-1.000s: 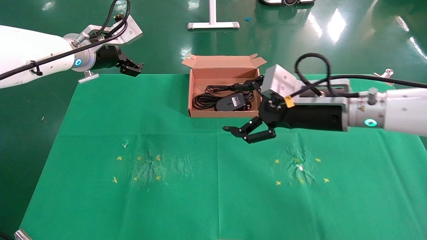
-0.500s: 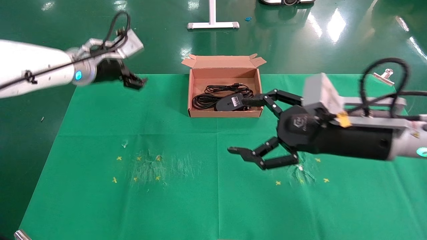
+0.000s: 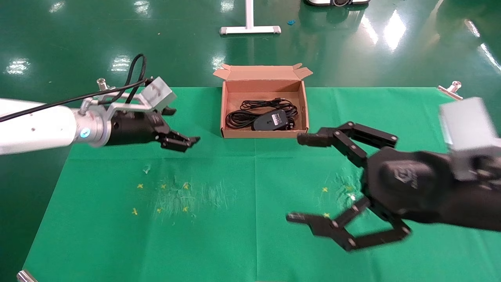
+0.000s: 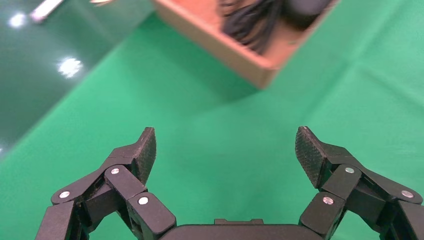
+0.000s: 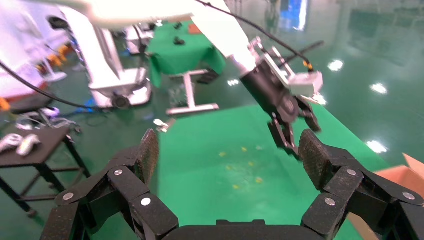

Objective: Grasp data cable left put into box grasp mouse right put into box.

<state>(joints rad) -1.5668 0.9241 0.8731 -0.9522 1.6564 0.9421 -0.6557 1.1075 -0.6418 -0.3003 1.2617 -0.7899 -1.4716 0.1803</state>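
Head view, bench: a bench [image 3: 117, 235] covered in green cloth, with small yellow cross marks and scuffed patches toward its left and right halves.
Head view, box: the shallow brown corrugated cardboard box [image 3: 224, 117] sits at the middle of the bench's far edge, lid flap with small ears folded back.
Head view, data cable: the bundled black data cable [image 3: 239, 116] lies inside the box, in its left and far part.
Head view, mouse: the small oval black mouse [image 3: 270, 120] lies inside the box near its front wall, label side up, touching the cable bundle.
Head view, left gripper: the black left gripper [image 3: 184, 129] hangs over the bench's left half, left of the box and apart from it; its fingers are spread and hold nothing.
Head view, right gripper: the black right gripper [image 3: 301, 178] hangs over the bench's right half, nearer the front than the box, fingers wide apart and empty.

Left wrist view, left gripper: the left gripper [image 4: 225, 150] shows both fingers spread over bare green cloth.
Left wrist view, box: a corner of the box [image 4: 250, 67] lies beyond the fingertips, dark cord showing inside.

Right wrist view, right gripper: the right gripper [image 5: 227, 155] is spread wide, nothing between its pads.
Right wrist view, left gripper: the left gripper [image 5: 290, 127] shows farther off above the green cloth.
Right wrist view, box: an edge of the box [image 5: 407, 175] is visible beside one finger.
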